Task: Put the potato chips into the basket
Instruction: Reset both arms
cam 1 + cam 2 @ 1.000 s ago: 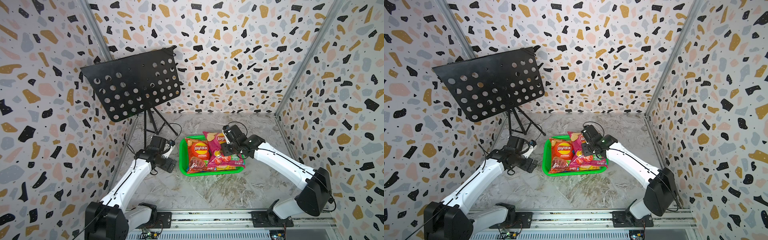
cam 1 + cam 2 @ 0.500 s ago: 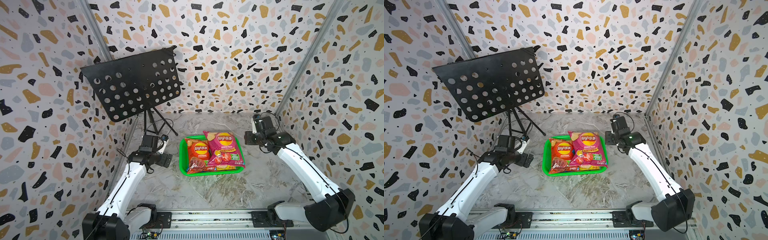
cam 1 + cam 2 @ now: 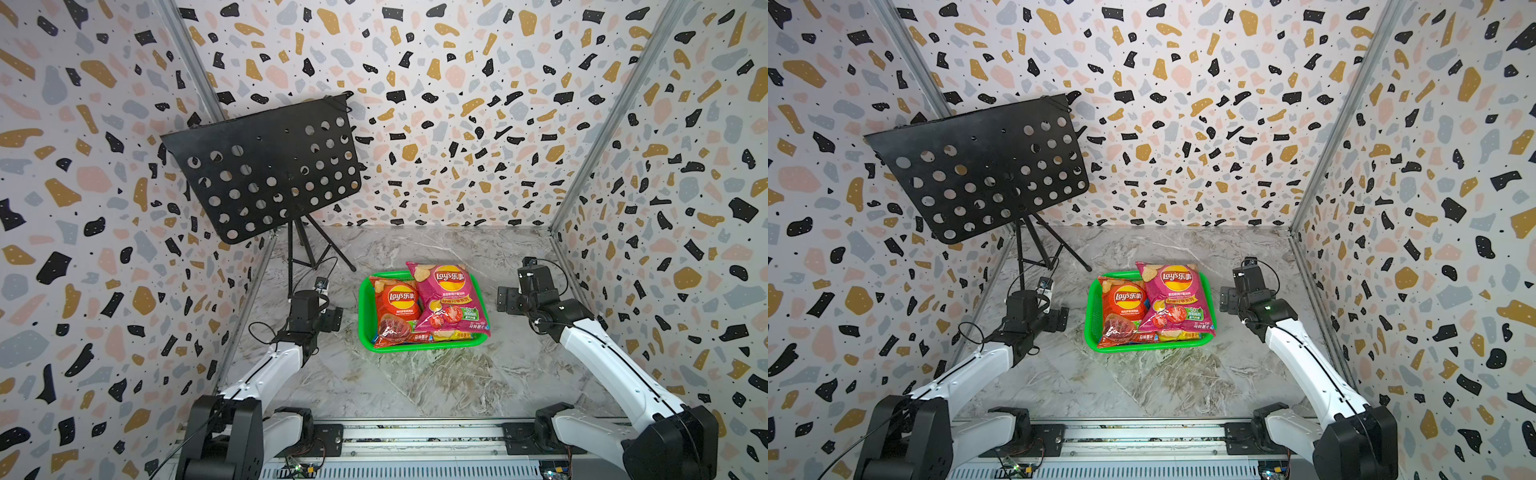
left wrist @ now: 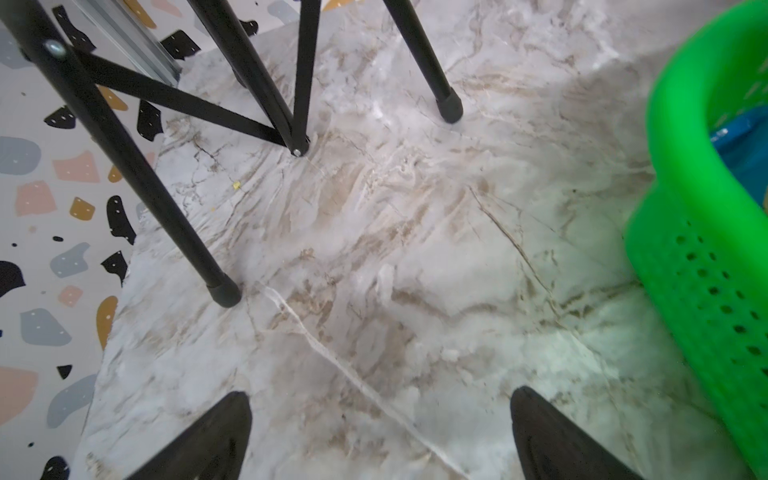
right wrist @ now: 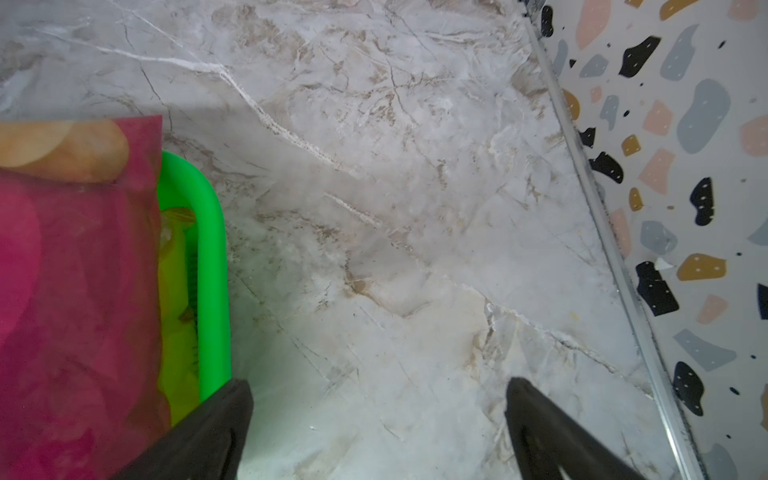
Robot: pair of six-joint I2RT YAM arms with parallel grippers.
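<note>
Potato chips (image 3: 432, 305) lie stacked in the green basket (image 3: 361, 316) on your marble surface (image 3: 415, 386). Left pincer (image 4: 380, 401) and right pincer (image 5: 379, 384) both gape wide, empty, one either side of the basket.

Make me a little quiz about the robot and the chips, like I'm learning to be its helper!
1. True or false: the right tool is holding the pink bag.
2. Pick one: the black music stand stands
A) on the left arm side
B) on the right arm side
C) at the front edge, between the arms
3. Short answer: what do the red bag and the pink bag lie in?

Key:
1. False. It is open with nothing in it.
2. A
3. The green basket.
</note>
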